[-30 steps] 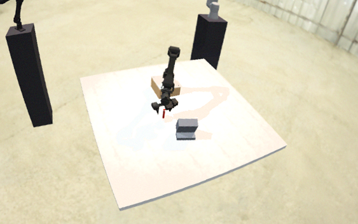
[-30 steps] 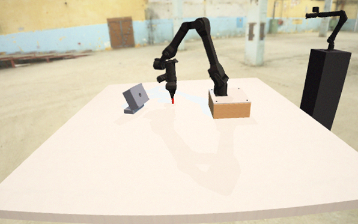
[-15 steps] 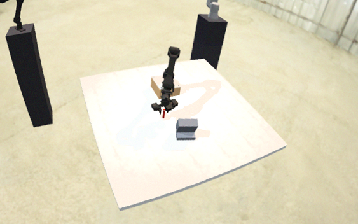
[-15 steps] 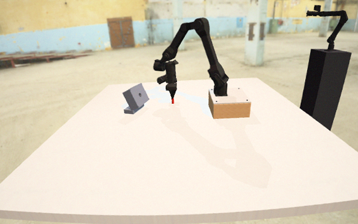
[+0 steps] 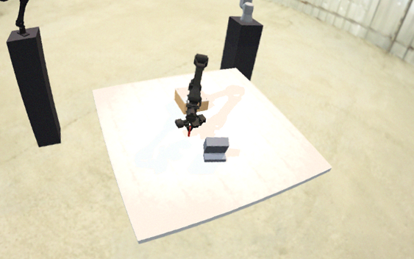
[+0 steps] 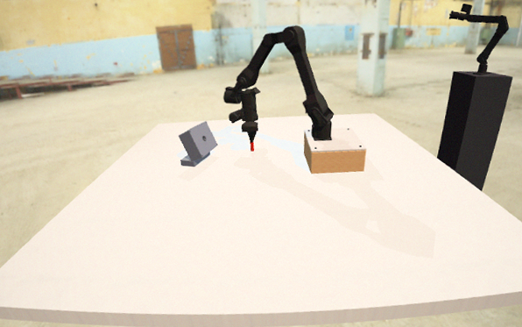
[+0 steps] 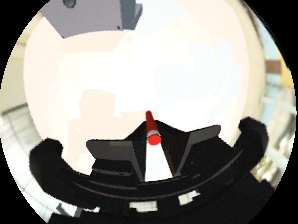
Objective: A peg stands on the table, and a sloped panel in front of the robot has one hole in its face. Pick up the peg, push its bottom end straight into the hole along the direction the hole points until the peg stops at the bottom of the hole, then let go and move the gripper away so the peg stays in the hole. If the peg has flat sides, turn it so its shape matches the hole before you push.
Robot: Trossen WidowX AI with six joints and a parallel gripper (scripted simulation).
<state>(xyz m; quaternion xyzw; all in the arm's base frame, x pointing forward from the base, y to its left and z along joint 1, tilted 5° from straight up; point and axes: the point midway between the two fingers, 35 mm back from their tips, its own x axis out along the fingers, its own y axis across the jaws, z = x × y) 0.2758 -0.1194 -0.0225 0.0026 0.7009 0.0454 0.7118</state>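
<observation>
End effector: pointing down, its fingers closed on the peg, one on either side.
Peg: red, slim and close to upright, its lower part showing below the fingertips; from here I can't tell whether its bottom end touches the worktop.
Peg's top: a bright red, round-looking end with a pale band just under it, seen from the wrist.
Sloped panel: a grey block tilted on a low foot, standing near the peg but apart from it.
Hole: a dark round opening in the panel's face, which leans back and looks up towards the arm's side; the peg is outside it.
Arm: black, bent in a high arch, reaching over from its base to the peg.
Wooden box: under the arm's foot, pale on top with small dark dots near its corners.
Black pedestal: off beyond the worktop, carrying another small black arm.
Second pedestal: also dark, with a grey arm on top, partly cut off by the upper edge of the top view.
</observation>
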